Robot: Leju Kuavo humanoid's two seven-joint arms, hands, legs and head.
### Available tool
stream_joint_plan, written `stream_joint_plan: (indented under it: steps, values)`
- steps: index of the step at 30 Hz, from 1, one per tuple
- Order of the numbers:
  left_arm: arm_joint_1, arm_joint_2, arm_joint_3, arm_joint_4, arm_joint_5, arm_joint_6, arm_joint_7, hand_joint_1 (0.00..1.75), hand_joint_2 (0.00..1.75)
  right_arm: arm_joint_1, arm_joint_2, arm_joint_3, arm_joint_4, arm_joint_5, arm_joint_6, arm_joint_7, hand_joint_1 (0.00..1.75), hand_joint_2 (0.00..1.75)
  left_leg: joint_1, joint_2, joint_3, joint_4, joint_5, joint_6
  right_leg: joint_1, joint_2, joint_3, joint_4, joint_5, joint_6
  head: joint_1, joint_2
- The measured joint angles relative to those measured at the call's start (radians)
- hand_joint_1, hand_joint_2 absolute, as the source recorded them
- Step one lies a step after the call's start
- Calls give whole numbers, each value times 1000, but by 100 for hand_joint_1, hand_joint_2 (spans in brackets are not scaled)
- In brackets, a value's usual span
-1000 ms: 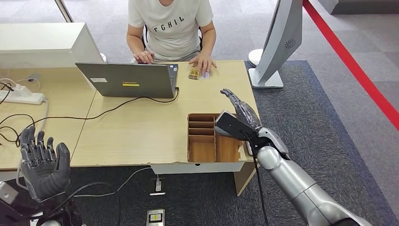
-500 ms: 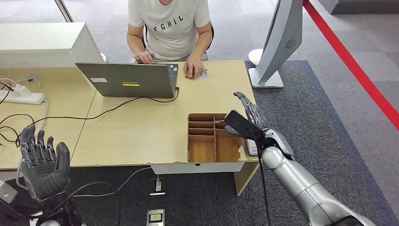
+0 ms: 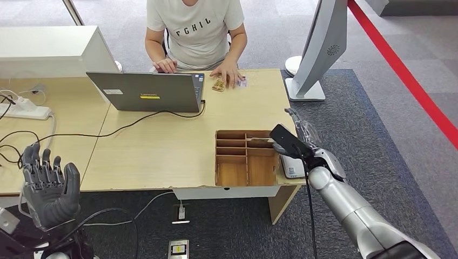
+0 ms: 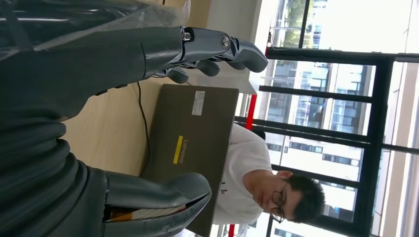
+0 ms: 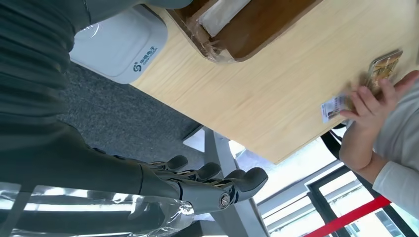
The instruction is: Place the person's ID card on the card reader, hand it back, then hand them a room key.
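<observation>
The person's ID card [image 3: 243, 83] [image 5: 332, 107] lies at the table's far edge, with the person's hand [image 3: 229, 74] [image 5: 373, 96] resting on it. A small patterned item [image 3: 219, 84] [image 5: 386, 65] lies beside it. The white card reader [image 3: 291, 165] [image 5: 118, 44] sits at the table's near right corner. My right hand [image 3: 298, 137] hovers over it, open and holding nothing, its fingers [image 5: 212, 185] stretched out. A wooden compartment box [image 3: 246, 157] [image 5: 247, 34] next to the reader holds a pale card [image 5: 220, 14]. My left hand [image 3: 49, 186] [image 4: 148, 54] is raised, open, near the table's left front.
An open laptop [image 3: 146, 91] [image 4: 192, 143] stands in front of the person, its cable running left across the table. A power strip [image 3: 24, 110] and wires lie at the far left. A white stand [image 3: 313, 54] rises beside the table's right end.
My right hand has moved right and back toward me, from above the wooden box to over the card reader. The person's hand slid the ID card a little to the right.
</observation>
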Motion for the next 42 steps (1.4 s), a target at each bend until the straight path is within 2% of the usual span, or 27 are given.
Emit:
stream_joint_plan:
  steps: [5,11,19,28,42]
  values:
    - [0,0,0,0,2,0,-3,0,175,11,0,-1,5,-26,14,-5,1,175,0,0,0,0,0,0,0,0,0,0,0,0,0,0]
    - [0,3,0,0,4,0,2,0,175,43,-11,-25,-33,-148,46,-16,0,175,0,0,0,0,0,0,0,0,0,0,0,0,0,0]
    - [-1,12,-1,0,23,0,1,0,175,96,-74,-104,-197,-289,27,-13,1,175,0,0,0,0,0,0,0,0,0,0,0,0,0,0]
    - [-19,21,-7,1,45,0,-8,0,175,136,-115,-151,-332,-275,2,3,2,175,0,0,0,0,0,0,0,0,0,0,0,0,0,0]
    - [-24,21,-8,2,37,0,-9,0,175,139,-107,-127,-310,-177,4,-1,5,175,0,0,0,0,0,0,0,0,0,0,0,0,0,0]
